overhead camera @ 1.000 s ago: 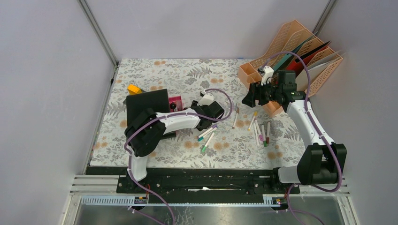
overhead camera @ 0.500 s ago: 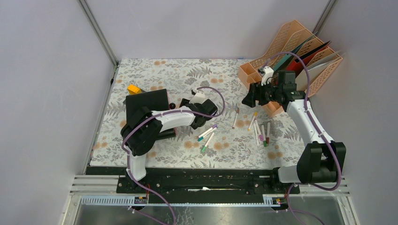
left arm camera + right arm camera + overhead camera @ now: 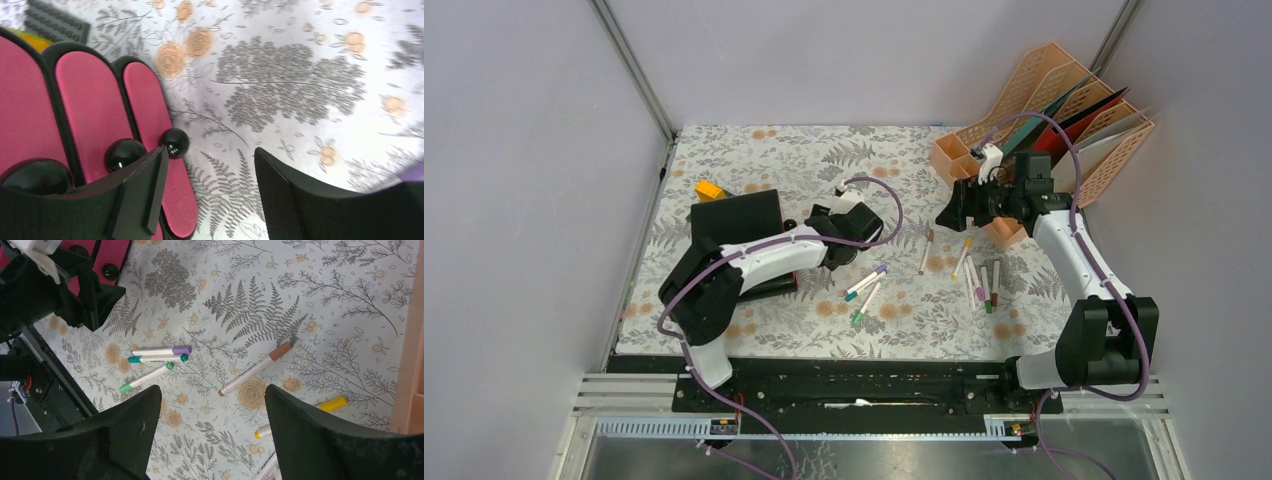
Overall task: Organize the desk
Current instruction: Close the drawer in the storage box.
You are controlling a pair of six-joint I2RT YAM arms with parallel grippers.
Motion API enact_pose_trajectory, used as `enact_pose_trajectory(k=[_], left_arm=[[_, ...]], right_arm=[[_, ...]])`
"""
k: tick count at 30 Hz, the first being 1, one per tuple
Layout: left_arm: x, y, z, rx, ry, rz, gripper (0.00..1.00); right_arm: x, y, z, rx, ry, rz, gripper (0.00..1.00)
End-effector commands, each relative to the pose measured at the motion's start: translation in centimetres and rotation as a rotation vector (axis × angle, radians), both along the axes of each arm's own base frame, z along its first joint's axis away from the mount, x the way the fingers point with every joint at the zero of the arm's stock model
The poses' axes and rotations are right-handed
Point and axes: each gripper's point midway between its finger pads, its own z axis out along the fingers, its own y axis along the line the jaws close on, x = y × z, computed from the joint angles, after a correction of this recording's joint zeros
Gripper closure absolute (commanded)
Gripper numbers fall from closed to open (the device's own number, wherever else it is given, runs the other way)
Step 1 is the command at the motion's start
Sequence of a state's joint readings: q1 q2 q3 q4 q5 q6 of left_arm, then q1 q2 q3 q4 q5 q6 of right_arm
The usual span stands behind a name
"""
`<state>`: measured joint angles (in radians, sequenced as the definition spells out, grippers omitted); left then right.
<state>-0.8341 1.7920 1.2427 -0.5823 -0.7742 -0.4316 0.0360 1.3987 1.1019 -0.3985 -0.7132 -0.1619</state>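
Risk: the left hand [image 3: 210, 152], released and empty, may knock the pink-and-black object [image 3: 90, 100] beside its finger. The right hand [image 3: 212, 390], also empty and spread, could scatter the markers [image 3: 160, 351] below.

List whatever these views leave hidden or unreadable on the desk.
- Pink-padded object: in the left wrist view it is cut off by the frame's edge and the left jaws. Overhead, the left arm largely covers it.
- Yellow item: in the overhead view it is too small to identify.
- Organizer contents: in the overhead view they are screened by its lattice walls and the right arm.
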Motion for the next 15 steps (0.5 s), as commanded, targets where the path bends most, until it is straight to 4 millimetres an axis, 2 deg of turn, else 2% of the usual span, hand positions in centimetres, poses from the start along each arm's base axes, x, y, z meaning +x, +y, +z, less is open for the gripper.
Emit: enact_pose_trajectory(k=[1,4,7,11,13,15], left_arm=[[-1.2,-3.7,2.5,-0.167,0.044,-0.191,0.29],[-1.9,-5.0,4.6,-0.260,0.032,-0.281,0.22],[-2.8,-6.2,7.4,-0.358,0.004,-0.375,0.16],[-4.6,-8.3,13.1,-0.563,-0.035,-0.524,0.11],[-5.2,-8.1,16.6,-0.628,-0.095,-0.575,0.02],[-5.5,-7.0,20.0,-0.686,-0.175,-0.618,0.01]], right_arm=[[-0.4,0.8,0.2,0.039,-0.012,0.075,0.17],[-0.6,1.0,-0.1,0.051,-0.004,0.095,0.16],[-1.0,1.7,-0.1,0.082,-0.001,0.140,0.16],[-1.2,2.9,0.2,0.140,-0.001,0.219,0.15],[-1.2,3.8,0.4,0.163,-0.005,0.267,0.15],[-1.5,5.0,0.4,0.176,-0.028,0.347,0.14]])
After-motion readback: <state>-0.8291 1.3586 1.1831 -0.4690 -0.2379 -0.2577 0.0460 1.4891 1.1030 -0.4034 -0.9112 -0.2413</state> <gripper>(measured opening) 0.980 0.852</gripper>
